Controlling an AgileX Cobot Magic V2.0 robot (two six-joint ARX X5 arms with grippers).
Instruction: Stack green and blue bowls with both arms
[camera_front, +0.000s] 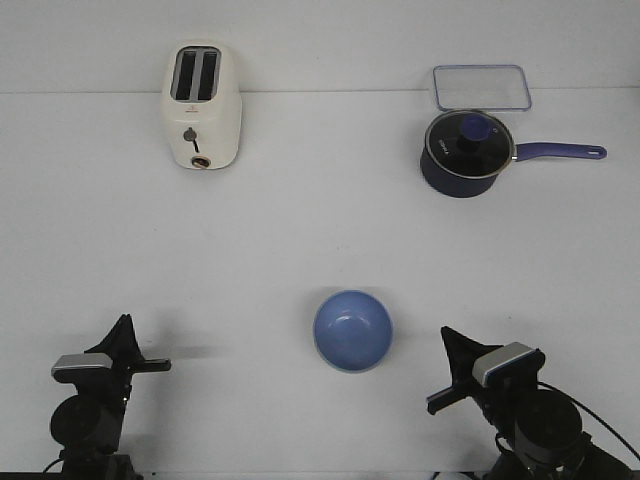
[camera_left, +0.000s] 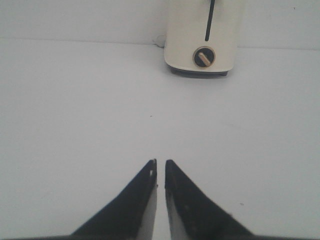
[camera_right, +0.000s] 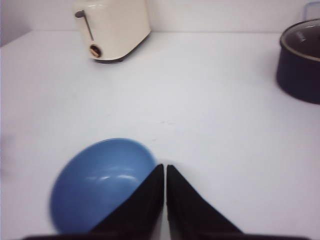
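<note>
Notably, only one bowl was in view. Landmark for all positions: the blue bowl.

Nearest the robot, the left gripper sat well to the left of the bowl, its jaws pressed nearly together with only a hairline gap and nothing between them. The right gripper sat just right of the bowl and slightly nearer the robot, likewise closed to a sliver and empty. In the right wrist view its tips lay at the bowl's rim; contact could not be confirmed. Left arm at rest, right arm still moving back to its rest posture, judged a withdrawal rather than a grasp.

The bowl stood upright and empty on the white table, apart from all else in view. No green bowl appeared in any view, so stacking was most likely done, with it hidden under the blue one.

Farther off: a cream toaster beyond and left of the bowl; a navy lidded saucepan beyond and right, handle pointing right; a clear container just behind the saucepan. These were judged bystanders, placed clear of the reach zone.
</note>
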